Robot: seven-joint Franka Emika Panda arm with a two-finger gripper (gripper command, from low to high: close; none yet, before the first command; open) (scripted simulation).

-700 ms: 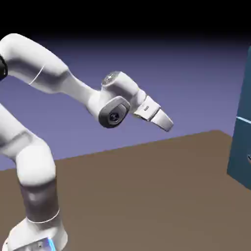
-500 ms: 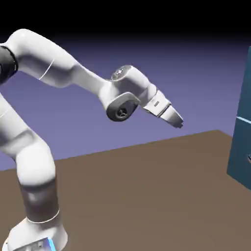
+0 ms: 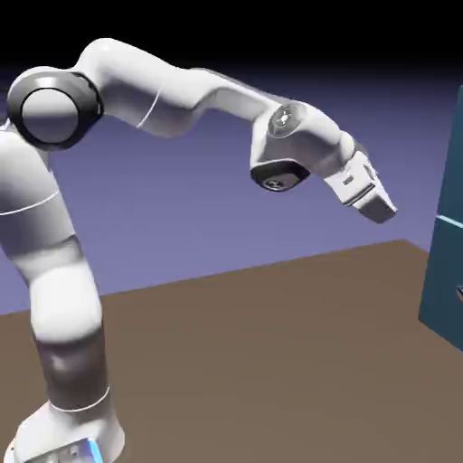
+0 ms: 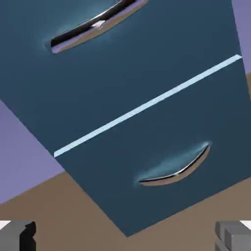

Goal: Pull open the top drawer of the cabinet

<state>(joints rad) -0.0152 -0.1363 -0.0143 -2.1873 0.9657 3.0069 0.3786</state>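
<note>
The dark teal cabinet (image 3: 447, 271) stands at the right edge of the exterior view, cut off by the frame. My gripper (image 3: 378, 207) hangs in the air to its left, a short gap away, pointing toward it. In the hand view the cabinet front (image 4: 147, 78) fills most of the picture, rolled at an angle. A pale seam line (image 4: 147, 105) splits it. The top drawer (image 4: 127, 63) lies above the seam, with a curved metal handle (image 4: 93, 24) near the picture's top. My gripper (image 4: 125, 238) is open, its grey fingertips (image 4: 17, 235) wide apart with nothing between them.
Below the seam the lower drawer (image 4: 147, 152) has its own curved handle (image 4: 174, 170). The brown table (image 3: 271, 362) runs under the arm up to the cabinet's foot. The arm's base (image 3: 63, 434) stands at lower left.
The arm has stretched out to the right. The gripper has travelled toward the cabinet and sits slightly higher, much closer to its front than before.
</note>
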